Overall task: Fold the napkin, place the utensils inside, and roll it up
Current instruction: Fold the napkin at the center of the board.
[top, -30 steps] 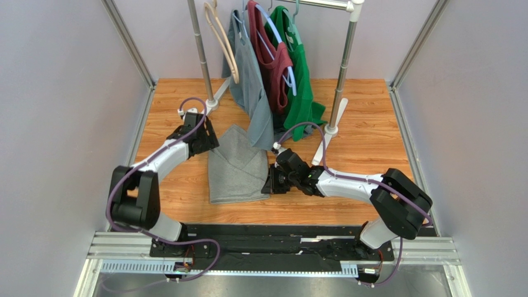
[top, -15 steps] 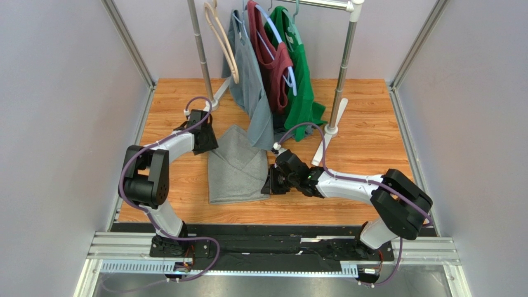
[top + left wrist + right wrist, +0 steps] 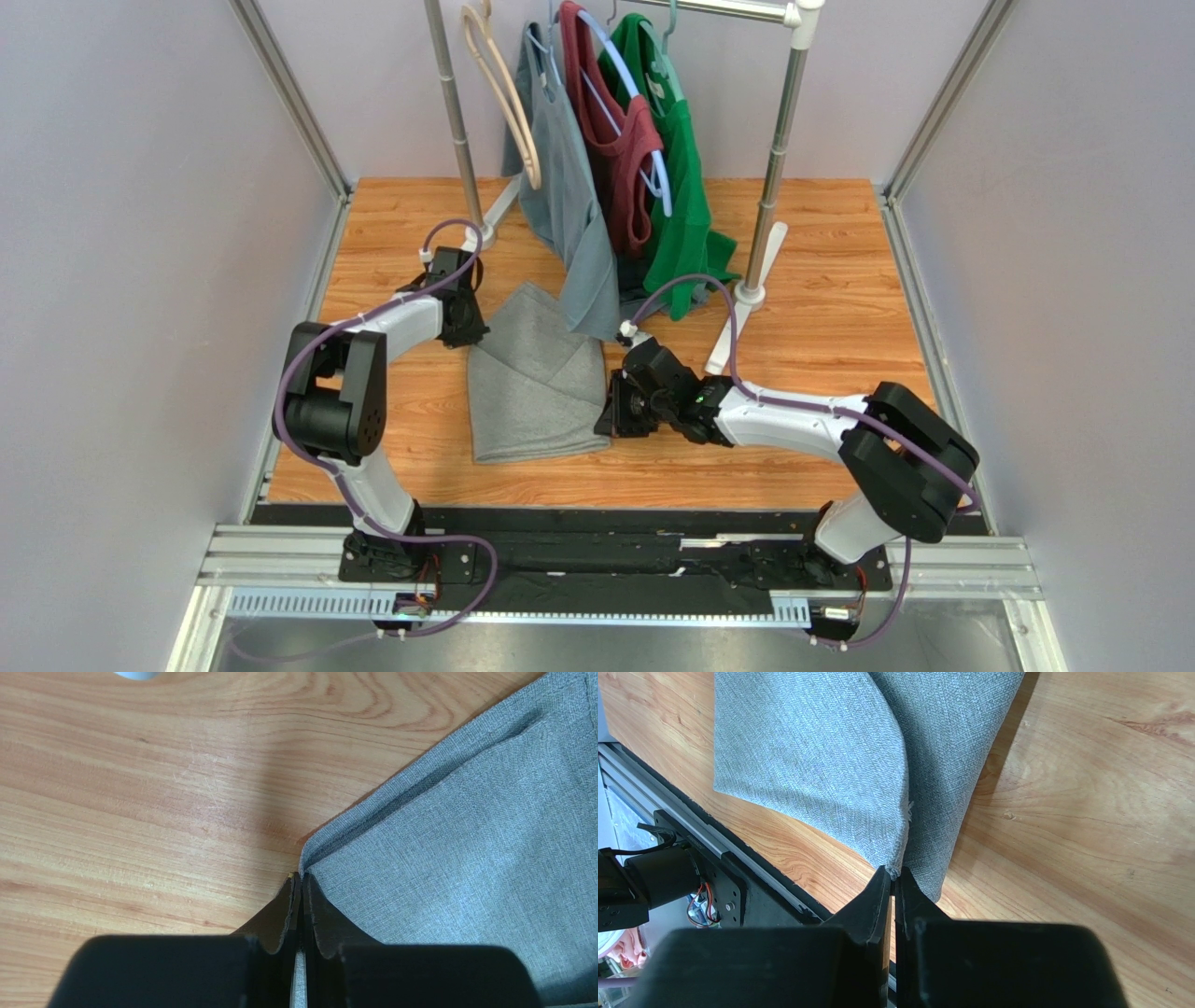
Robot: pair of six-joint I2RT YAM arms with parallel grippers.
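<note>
Top external view: two hands pinch the grey napkin (image 3: 533, 381) on the desk (image 3: 828, 329).
The left hand (image 3: 471, 336) is closed on the napkin's far left corner. The right hand (image 3: 608, 415) is closed on a corner at its right edge. The napkin lies folded between them.
</note>
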